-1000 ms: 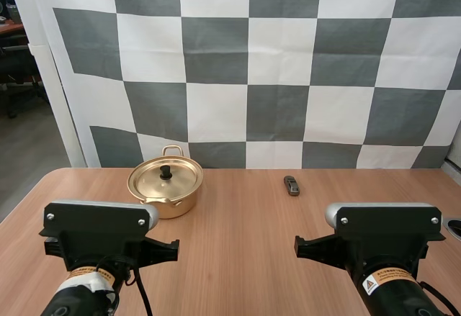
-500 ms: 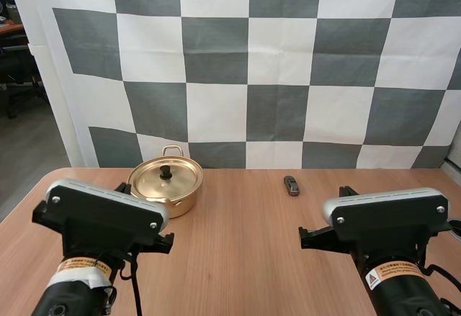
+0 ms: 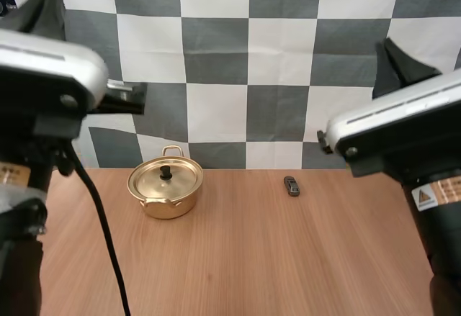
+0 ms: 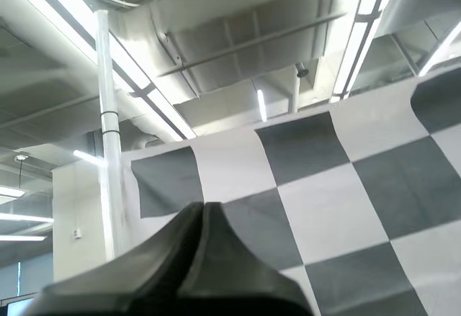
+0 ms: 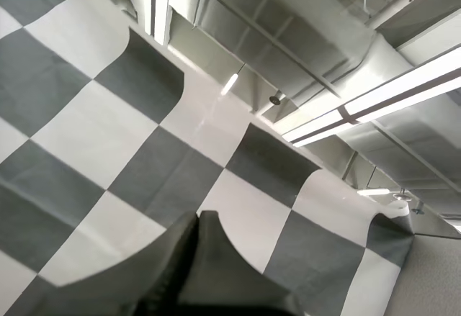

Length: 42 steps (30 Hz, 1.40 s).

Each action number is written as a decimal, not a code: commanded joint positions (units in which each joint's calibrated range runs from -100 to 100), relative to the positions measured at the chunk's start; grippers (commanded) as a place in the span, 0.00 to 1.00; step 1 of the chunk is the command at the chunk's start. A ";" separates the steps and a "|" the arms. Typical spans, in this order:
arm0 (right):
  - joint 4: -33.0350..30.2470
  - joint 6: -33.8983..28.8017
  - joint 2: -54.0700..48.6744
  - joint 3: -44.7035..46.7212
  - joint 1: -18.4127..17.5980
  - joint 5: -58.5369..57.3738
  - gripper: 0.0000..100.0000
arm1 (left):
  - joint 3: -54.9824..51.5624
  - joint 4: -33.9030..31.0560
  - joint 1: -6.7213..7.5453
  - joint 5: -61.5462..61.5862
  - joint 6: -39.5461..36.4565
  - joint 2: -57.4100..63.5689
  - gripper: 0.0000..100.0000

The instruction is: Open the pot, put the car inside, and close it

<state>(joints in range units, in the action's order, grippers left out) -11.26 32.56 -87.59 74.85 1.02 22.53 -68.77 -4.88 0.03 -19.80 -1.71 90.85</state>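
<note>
Pot point(image 3: 165, 198) with lid point(image 3: 166, 180) on, contents hidden; car point(image 3: 291, 185) at its 3 o'clock. Left gripper point(image 4: 202, 208) and right gripper point(image 5: 198, 218) both have fingers pressed together, empty.

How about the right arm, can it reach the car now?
Probably yes: the car lies alone on the table, the pot well apart. The right gripper, fingers shut, points upward, so it must swing down first.

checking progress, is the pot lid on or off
On. The lid sits flat on the pot, black knob up; the car lies on the table, apart from it.
</note>
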 commanded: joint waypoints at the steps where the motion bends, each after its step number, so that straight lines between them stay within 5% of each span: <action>1: 21.03 0.27 17.68 -53.73 0.03 -38.43 0.00 | 50.16 -0.08 -0.04 41.90 0.05 -16.52 0.00; 6: 20.42 -0.66 37.58 -90.14 0.03 -75.69 0.00 | 83.56 -0.08 -0.04 82.31 0.16 -36.89 0.00; 12: 18.73 -11.42 59.85 -125.56 0.03 -122.53 0.00 | 109.42 -0.08 -0.04 119.80 0.01 -55.86 0.00; 15: 14.55 -12.40 68.75 -133.39 0.03 -122.53 0.00 | 114.48 -0.46 -0.04 119.80 0.01 -62.41 0.00; 21: -0.21 -14.25 72.85 -127.64 0.03 -122.53 0.00 | 108.85 -6.02 -0.04 119.80 0.17 -65.67 0.00; 30: 9.08 -14.25 70.34 -108.87 0.03 -122.53 0.00 | 90.38 -4.21 -0.04 119.80 -0.95 -65.53 0.00; 42: 10.16 -13.19 70.09 -98.78 0.03 -122.53 0.00 | 67.46 -1.88 -0.04 119.80 -0.82 -65.53 0.00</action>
<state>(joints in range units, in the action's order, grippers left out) -1.10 19.41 -17.50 -9.72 1.02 -75.84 7.52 -6.76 0.03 84.35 -2.61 25.34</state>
